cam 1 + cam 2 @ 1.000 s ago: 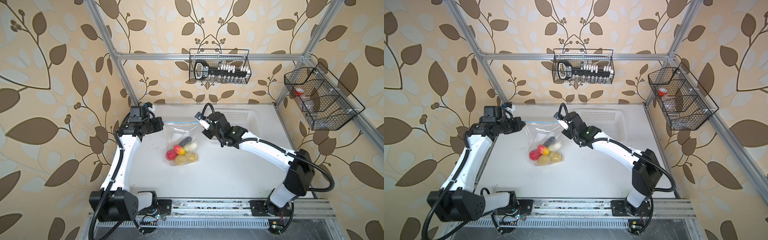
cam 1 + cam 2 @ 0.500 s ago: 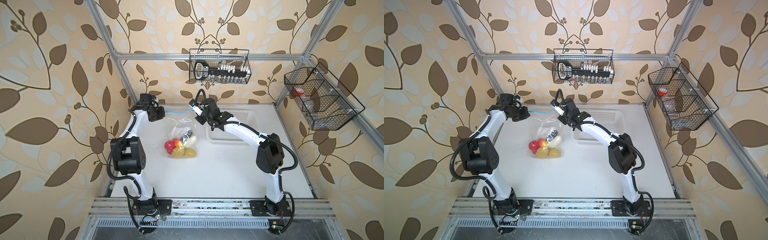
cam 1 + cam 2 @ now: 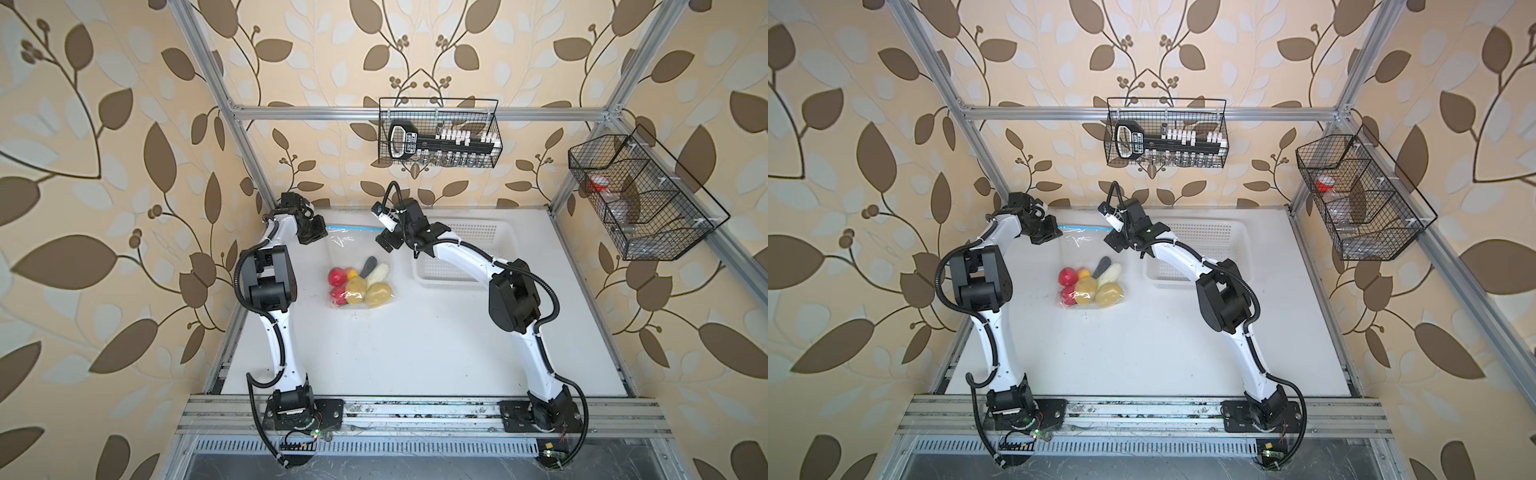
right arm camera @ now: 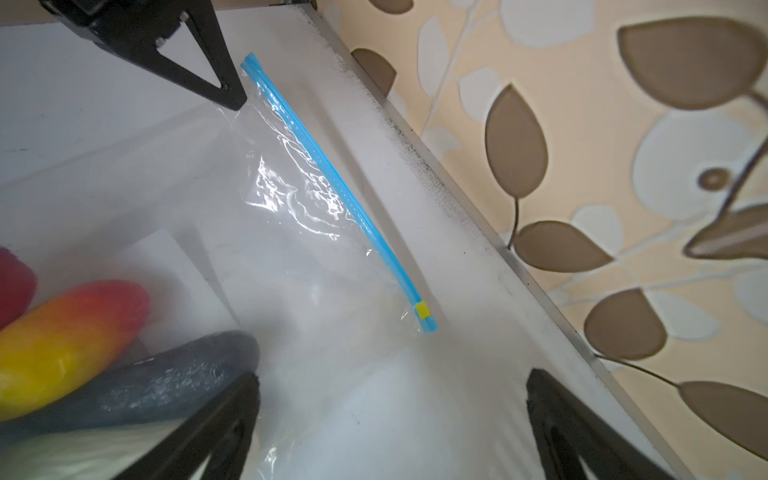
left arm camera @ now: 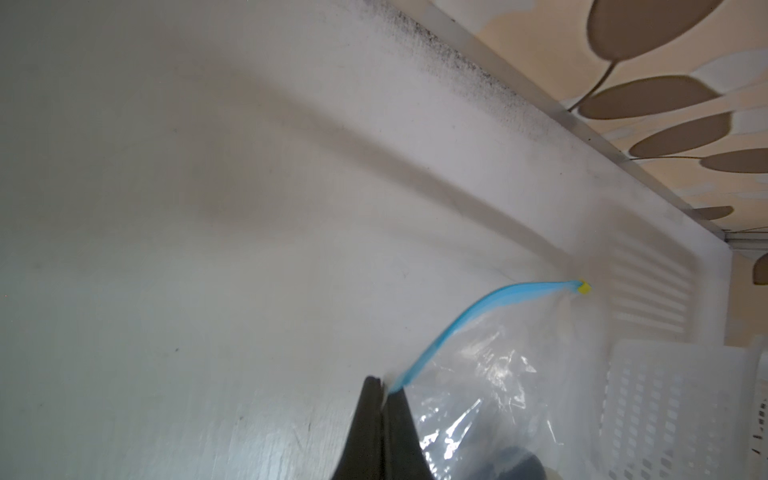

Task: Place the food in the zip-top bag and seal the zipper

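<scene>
The white tabletop (image 3: 415,340) carries everything, with an empty white perforated basket (image 3: 469,253) at the back right. Just beside the basket lies the clear bag (image 3: 353,253), flat, its mouth toward the rear wall. All 7 pieces of toy food (image 3: 358,287) sit bunched inside its near end: tomatoes, potatoes, a red-yellow fruit, a dark eggplant and a white radish. The film looks thin, soft and slick, nearly weightless itself, so the load would likely sag and roll to whichever end hangs lowest. A grip on the bare film would probably slip or crumple, and the stiffer rim is the better hold. The left tool (image 5: 380,384) is pressed together, pinching the bag's corner right at 1 end of the rim. The right tool (image 4: 390,386) is spread wide and holds nothing, hovering over the bag near the opposite corner. The blue zipper (image 4: 332,178) runs as 1 narrow, nearly straight strip between those 2 corners. It looks pressed closed along its length, though the far end is hard to judge. The small yellow tab (image 4: 423,310) sits at the end away from the left tool, too tiny for anything but a careful fingertip pinch.
</scene>
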Motion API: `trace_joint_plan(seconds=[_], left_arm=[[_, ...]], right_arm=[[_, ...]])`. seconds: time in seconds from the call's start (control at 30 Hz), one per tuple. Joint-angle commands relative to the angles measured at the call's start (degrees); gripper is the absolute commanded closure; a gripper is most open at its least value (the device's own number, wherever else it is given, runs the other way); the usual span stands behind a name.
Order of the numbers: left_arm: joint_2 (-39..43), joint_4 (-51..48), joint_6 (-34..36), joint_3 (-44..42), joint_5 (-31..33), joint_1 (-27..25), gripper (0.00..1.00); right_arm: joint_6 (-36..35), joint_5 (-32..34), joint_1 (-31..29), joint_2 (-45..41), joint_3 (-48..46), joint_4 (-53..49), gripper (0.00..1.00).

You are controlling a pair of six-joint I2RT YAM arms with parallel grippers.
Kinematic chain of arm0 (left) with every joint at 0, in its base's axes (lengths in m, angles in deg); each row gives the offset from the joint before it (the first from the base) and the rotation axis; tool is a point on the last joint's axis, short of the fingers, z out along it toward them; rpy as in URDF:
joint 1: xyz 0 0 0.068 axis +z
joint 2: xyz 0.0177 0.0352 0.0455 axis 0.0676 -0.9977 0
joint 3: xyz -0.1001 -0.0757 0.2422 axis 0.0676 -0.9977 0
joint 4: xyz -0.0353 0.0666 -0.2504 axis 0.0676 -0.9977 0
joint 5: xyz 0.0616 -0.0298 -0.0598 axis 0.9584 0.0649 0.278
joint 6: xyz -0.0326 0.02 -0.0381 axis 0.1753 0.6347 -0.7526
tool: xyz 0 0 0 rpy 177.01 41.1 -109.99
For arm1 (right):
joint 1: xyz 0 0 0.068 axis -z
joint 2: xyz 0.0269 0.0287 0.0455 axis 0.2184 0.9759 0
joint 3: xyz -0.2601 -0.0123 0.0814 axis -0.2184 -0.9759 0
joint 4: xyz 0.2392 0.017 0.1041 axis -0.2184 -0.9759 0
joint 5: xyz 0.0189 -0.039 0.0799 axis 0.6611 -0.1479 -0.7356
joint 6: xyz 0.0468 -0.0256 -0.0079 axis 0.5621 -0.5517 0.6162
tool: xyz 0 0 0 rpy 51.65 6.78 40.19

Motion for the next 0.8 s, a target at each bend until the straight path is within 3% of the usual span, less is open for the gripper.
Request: trace_joint_plan(seconds=[0.0,0.17,0.5,0.53,0.63,0.77], left_arm=[[-2.93,0.15,-1.03,5.19,-3.76,0.18,1.0],[-6.24,-0.67,-1.09,9.06,-5.33,0.52,0.7],[-5.34,0.31,-2.07,8.84,-7.79,1.31,0.39],[-4.79,0.4,-2.1,8.62,-8.12,1.39,0.33],[-2.91,0.29,-1.77,7.32,-7.05,1.57,0.02],[0.82,0.23,-0.19,3.9,-3.46,1.94,0.01]], right_arm=[[4.86,-4.47,2.26,-4.68,-2.64,3.8,0.0],[10.38,-7.4,5.01,-11.18,-12.29,9.16,0.0],[15.81,-7.59,7.27,-19.7,-24.15,9.71,0.0],[16.1,-7.65,7.41,-20.28,-24.81,9.54,0.0],[17.31,-7.91,7.56,-21.75,-26.18,8.75,0.0],[19.11,-7.98,7.87,-24.56,-29.39,9.3,0.0]])
